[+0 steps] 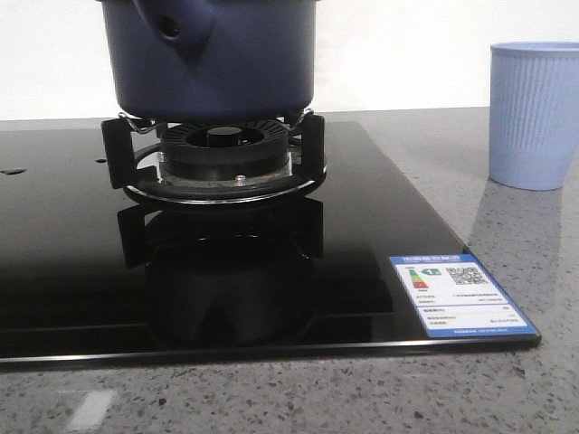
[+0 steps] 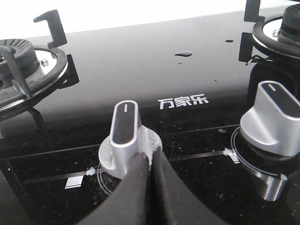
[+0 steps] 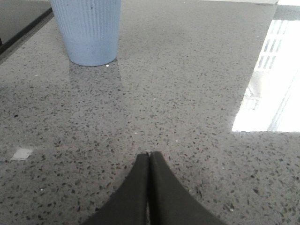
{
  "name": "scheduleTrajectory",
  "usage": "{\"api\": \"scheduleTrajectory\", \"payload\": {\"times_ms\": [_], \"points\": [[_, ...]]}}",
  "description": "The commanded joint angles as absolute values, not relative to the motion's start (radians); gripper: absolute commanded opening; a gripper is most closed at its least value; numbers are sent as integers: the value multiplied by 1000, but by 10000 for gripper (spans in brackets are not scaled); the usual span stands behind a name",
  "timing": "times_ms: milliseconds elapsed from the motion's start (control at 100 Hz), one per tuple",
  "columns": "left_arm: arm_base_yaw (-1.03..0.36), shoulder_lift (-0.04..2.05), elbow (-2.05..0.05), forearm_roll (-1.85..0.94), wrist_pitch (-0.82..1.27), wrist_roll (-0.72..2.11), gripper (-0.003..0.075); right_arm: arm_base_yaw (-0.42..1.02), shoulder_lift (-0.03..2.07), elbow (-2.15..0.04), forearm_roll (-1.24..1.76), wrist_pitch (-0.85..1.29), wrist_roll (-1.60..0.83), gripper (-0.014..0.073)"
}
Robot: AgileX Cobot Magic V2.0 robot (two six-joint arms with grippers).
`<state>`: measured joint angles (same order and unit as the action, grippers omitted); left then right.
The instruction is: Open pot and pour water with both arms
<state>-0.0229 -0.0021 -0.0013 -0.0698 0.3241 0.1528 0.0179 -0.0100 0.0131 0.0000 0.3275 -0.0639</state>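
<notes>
The dark navy-blue pot [image 1: 213, 59] stands on the burner grate of the black glass hob [image 1: 72, 262] in the front view; its stubby handle with a hole [image 1: 172, 25] faces the camera, and its top is cut off by the frame. No arm shows in the front view. My left gripper [image 2: 149, 156] is shut and empty, its tips right in front of a silver hob knob [image 2: 125, 133]. My right gripper [image 3: 149, 154] is shut and empty, low over the grey speckled counter, with the pale blue ribbed cup [image 3: 86, 30] some way ahead.
The pale blue cup [image 1: 534, 113] stands on the counter right of the hob. A second silver knob [image 2: 274, 119] and two burner grates [image 2: 28, 70] show in the left wrist view. A water drop [image 2: 183, 53] lies on the glass. A blue label [image 1: 457, 297] marks the hob's near right corner.
</notes>
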Motion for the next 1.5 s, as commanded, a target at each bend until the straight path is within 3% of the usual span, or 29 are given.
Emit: {"api": "scheduleTrajectory", "payload": {"times_ms": [0,270,430,710,920,1100,1340,1490], "points": [[-21,-29,40,-74,262,144,-19,12,-32,19,0,309,-73,-67],[-21,-29,40,-74,262,144,-19,12,-32,19,-19,290,-73,-67],[-21,-29,40,-70,262,144,-19,12,-32,19,-52,118,-73,-67],[-21,-29,40,-70,132,144,-20,12,-32,19,614,-199,-15,-67],[-21,-29,40,-231,-115,144,-20,12,-32,19,943,-228,-15,-67],[-21,-29,38,-546,-252,144,-19,12,-32,19,957,-276,-15,-67],[-21,-29,27,-899,-237,114,-19,12,-32,19,963,-317,-15,-67],[-26,-23,-59,-846,-74,116,-20,12,-29,-41,966,-314,-17,-66]]}}
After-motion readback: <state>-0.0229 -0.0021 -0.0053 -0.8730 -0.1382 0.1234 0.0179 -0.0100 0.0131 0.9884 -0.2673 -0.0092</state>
